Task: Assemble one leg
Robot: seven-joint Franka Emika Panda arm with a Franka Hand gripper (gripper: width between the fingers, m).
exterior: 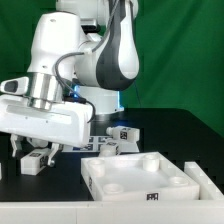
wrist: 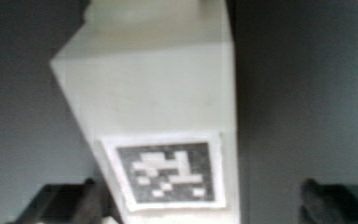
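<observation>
A leg [wrist: 155, 110], a short white post with a black-and-white square tag, fills the wrist view and lies between my fingers. In the exterior view this leg [exterior: 33, 163] lies on the black table at the exterior view's left. My gripper [exterior: 35, 153] is low over it, and in the wrist view the gripper [wrist: 201, 205] is open. One finger [wrist: 66, 202] sits close against the leg's side. The other finger [wrist: 336, 202] stands apart from it with a dark gap between. The large white tabletop [exterior: 100, 178] with round corner holes lies at the front right.
More white legs with tags lie behind the tabletop, one [exterior: 121, 132] near the robot base and one [exterior: 100, 146] just behind the tabletop's rear edge. The robot's base stands at the back centre before a green backdrop.
</observation>
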